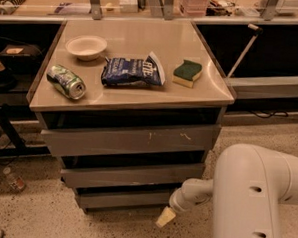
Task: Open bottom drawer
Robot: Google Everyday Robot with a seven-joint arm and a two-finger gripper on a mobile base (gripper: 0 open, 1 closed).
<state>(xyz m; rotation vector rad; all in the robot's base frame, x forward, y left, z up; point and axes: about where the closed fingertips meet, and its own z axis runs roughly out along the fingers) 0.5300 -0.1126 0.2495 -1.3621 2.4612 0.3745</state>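
Grey and plain, the bottom drawer (125,199) sits lowest and narrowest in the stack, just above the speckled floor (44,213), its front set back under the middle drawer (133,174). The gripper (165,217) hangs low by the drawer's right end, just in front of it; its tan fingers are wide open, though they look like one wedge from here. The white arm (255,196) reaches in from the right. Above is the scratched top drawer (130,139). On the cabinet top (138,38) lie a bowl (85,46), a tipped can (66,81), a blue bag (133,71) and a sponge (187,73).
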